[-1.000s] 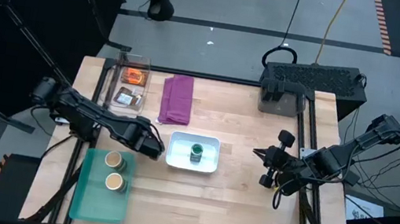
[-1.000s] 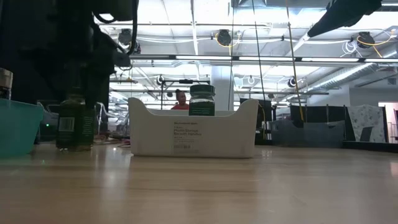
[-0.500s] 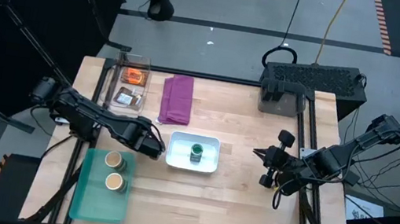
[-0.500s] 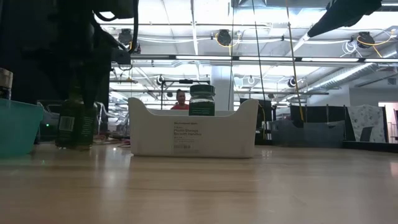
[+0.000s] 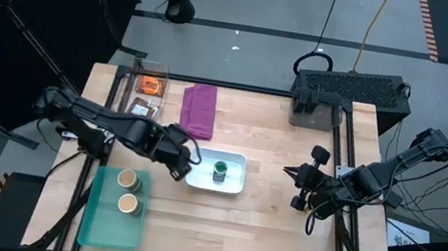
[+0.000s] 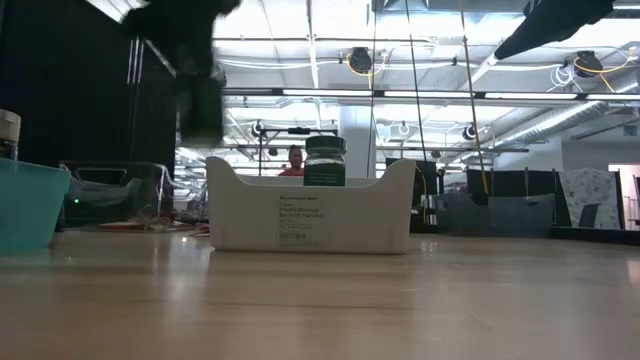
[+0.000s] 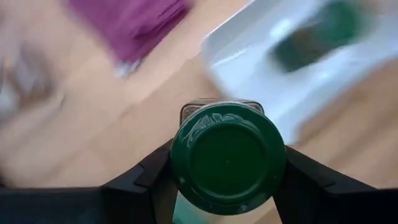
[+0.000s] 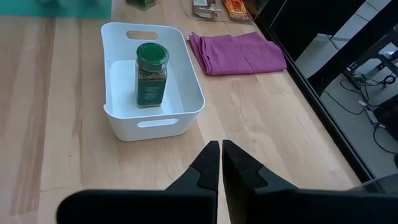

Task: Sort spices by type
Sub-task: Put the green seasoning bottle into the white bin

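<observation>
from above, your left gripper (image 5: 184, 163) hung just beside the near-left corner of the white bin (image 5: 238, 161), where one green-lidded jar (image 5: 220, 171) already stood; two tan-lidded jars (image 5: 127, 180) sat in the teal tray (image 5: 99, 223), the packets lay in the clear container (image 5: 126, 93) at the back left, the purple cloth (image 5: 199, 110) beside it; your right gripper (image 5: 297, 186) waited well apart at the right edge.

at table height, the carried jar (image 6: 203, 103) was off the wood, higher than the bin wall (image 6: 310, 215), a blur to its left; the jar inside the bin (image 6: 325, 160) stood upright.

in the left wrist view, the fingers (image 7: 140, 177) were clamped on the green-lidded jar (image 7: 227, 157) below its lid, the bin (image 7: 249, 68) just beyond it; to do this well, i judged you needed to clear the rim, keep the jar upright and lower it into the free floor beside the other jar without knocking it.

in the right wrist view, the fingers (image 8: 208, 163) were pressed together on nothing, facing the bin (image 8: 193, 93).
</observation>
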Available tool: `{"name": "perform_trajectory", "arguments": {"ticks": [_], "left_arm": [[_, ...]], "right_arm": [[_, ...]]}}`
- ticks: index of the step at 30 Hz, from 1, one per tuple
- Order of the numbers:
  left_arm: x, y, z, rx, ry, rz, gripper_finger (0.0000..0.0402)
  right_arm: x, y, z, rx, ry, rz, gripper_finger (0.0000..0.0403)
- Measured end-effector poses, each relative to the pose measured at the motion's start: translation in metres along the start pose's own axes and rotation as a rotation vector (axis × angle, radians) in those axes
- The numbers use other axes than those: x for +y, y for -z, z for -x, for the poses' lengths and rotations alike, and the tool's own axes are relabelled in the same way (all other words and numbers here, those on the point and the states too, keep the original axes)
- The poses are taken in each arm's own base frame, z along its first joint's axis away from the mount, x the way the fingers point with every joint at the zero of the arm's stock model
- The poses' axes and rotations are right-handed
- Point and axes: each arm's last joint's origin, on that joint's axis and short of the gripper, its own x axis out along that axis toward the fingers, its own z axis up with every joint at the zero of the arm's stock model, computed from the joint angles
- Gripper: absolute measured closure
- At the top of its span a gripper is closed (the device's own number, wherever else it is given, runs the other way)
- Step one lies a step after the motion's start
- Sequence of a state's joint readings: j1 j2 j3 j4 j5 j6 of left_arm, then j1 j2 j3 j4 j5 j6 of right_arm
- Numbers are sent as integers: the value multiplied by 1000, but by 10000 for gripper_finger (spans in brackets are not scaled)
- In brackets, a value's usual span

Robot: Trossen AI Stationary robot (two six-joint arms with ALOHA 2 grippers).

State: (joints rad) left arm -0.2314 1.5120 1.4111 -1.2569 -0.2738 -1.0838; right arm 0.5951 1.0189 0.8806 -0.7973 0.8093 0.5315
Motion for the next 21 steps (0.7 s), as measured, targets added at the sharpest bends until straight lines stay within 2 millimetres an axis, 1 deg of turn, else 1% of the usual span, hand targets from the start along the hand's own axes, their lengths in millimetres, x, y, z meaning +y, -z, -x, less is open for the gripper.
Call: {"name": "perform_trajectory", "arguments": {"ticks": [3, 5, 8, 10, 12, 16, 19, 21], "left_arm": [[-13, -14, 20, -131, 124, -170, 198], [-21, -22, 27, -214, 200, -279, 198], [-31, -30, 27, -287, 275, -455, 198], [-27, -30, 24, -254, 259, -531, 198], [-22, -31, 22, -216, 231, -556, 198], [-15, -36, 19, -188, 199, -520, 198], [-23, -40, 13, -212, 222, -529, 198], [-26, -39, 5, -178, 212, -562, 198]], "right_arm": [[0, 0, 0, 1, -1, 10, 403], [0, 0, 0, 2, -3, 19, 403], [0, 0, 0, 2, -4, 20, 403], [0, 0, 0, 3, -4, 20, 403], [0, 0, 0, 7, -12, 17, 403], [1, 1, 0, 28, -49, 17, 403], [1, 1, 0, 27, -50, 15, 403], [2, 1, 0, 27, -50, 16, 403]]}}
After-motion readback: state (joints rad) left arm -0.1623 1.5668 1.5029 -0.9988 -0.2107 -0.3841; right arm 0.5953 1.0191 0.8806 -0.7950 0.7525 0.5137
